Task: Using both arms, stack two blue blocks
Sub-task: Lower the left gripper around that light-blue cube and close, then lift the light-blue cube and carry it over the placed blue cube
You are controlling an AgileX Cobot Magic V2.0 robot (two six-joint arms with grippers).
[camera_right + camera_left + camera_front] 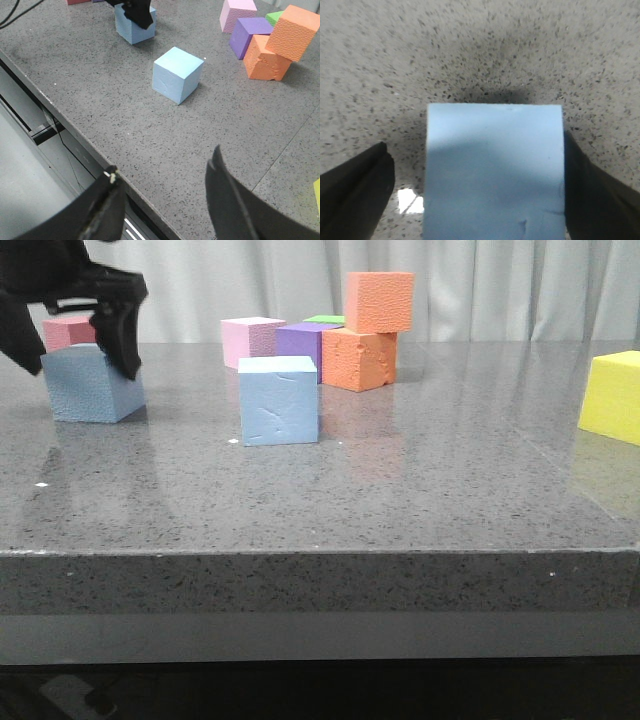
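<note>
Blue block (494, 172) between end effector (475, 195) fingers

Black arms (60, 290) — tapered matte jaws.

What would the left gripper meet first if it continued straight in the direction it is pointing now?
Probably the blue block sitting between its open fingers; the left gripper is already down around that block, with the table just beyond.
</note>
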